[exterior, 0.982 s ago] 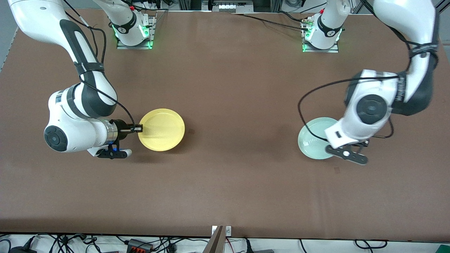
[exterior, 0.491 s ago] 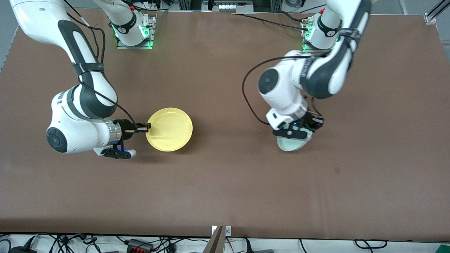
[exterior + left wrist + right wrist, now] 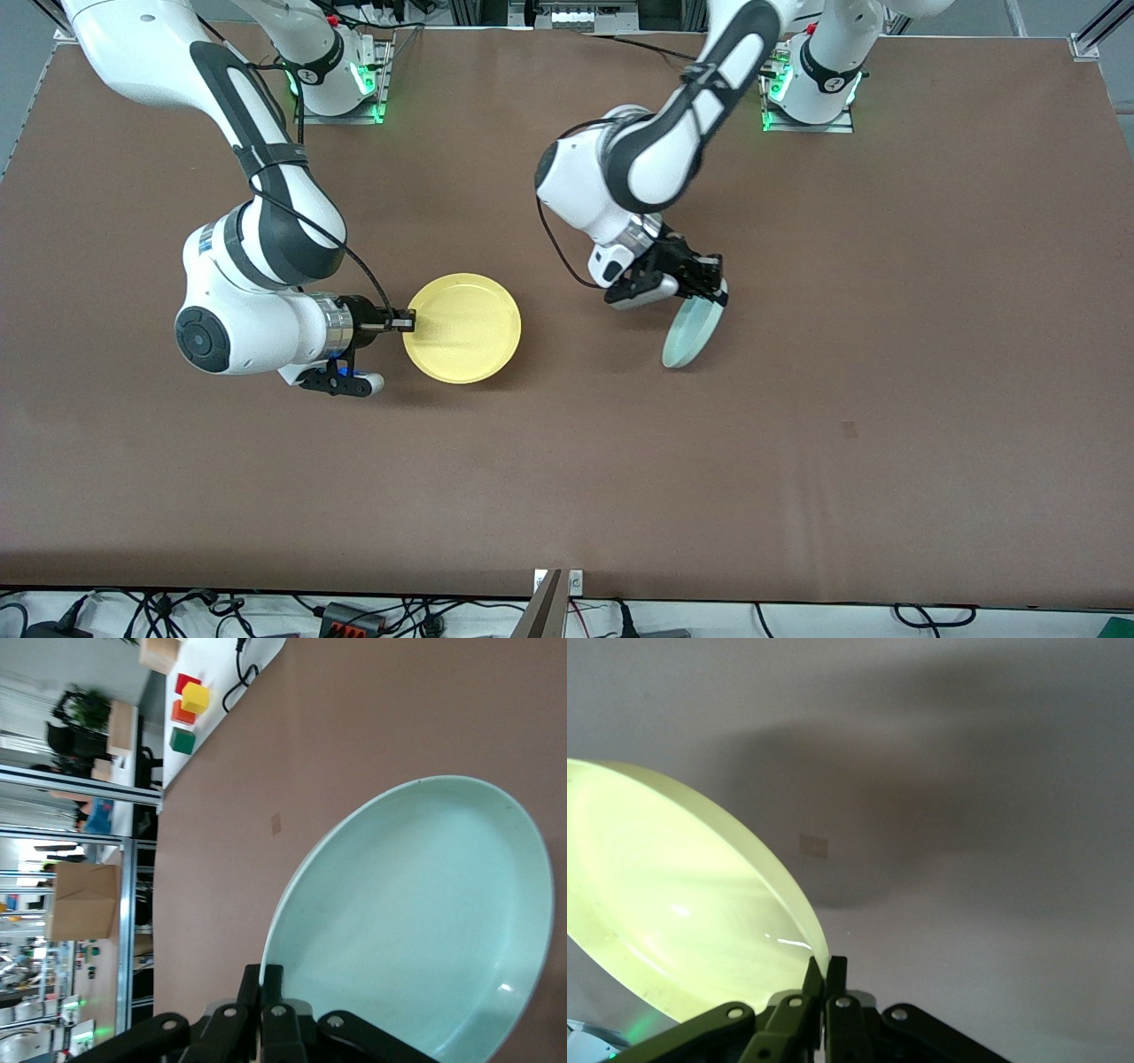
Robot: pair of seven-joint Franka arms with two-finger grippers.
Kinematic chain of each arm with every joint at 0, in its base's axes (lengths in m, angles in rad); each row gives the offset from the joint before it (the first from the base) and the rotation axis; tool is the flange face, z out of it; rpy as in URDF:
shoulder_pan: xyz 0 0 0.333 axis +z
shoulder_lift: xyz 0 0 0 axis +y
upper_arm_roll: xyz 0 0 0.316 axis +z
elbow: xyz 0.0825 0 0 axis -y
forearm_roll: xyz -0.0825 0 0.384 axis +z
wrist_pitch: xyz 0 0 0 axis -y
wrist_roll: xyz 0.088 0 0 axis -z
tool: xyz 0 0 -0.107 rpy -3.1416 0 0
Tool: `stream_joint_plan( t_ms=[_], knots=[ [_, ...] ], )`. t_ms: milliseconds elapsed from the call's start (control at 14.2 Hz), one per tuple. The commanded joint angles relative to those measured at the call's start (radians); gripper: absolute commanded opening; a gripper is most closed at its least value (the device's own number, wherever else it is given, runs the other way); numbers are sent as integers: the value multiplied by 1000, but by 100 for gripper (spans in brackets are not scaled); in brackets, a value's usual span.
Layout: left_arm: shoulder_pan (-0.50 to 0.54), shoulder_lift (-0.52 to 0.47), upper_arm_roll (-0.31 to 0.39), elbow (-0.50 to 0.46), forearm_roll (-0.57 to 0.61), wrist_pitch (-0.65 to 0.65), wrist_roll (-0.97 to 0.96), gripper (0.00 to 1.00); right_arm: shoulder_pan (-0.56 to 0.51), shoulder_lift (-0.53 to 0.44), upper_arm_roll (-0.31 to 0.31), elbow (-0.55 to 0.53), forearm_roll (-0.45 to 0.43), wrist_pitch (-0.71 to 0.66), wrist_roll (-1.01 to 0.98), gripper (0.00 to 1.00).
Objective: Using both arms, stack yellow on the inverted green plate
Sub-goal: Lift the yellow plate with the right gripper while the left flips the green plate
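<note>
My right gripper is shut on the rim of the yellow plate, which it holds level, hollow side up, well above the table toward the right arm's end. In the right wrist view the rim sits between the fingers with the plate spreading from them. My left gripper is shut on the rim of the pale green plate, which hangs steeply tilted over the middle of the table. In the left wrist view the green plate shows its hollow side, its rim pinched by my left gripper.
The brown table is bare around both plates. A small dark mark lies on it nearer the front camera. Coloured blocks and a cable lie off the table edge in the left wrist view.
My left arm has swung the green plate from its end of the table to the middle, tilting it from flat to steep. My right arm has moved the yellow plate toward the middle.
</note>
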Motion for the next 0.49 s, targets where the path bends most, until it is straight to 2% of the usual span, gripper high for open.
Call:
stream_joint_plan(
  t_ms=[0, 351, 421],
  knots=[
    [-76, 71, 16, 10, 78, -70, -102, 1, -12, 16, 2, 38, 17, -9, 13, 0],
    [-162, 131, 14, 17, 95, -86, -229, 1, -9, 30, 2, 38, 18, -9, 13, 0],
    [-164, 135, 14, 20, 89, -81, -237, 8, -9, 30, 2, 38, 18, -9, 13, 0]
  ],
)
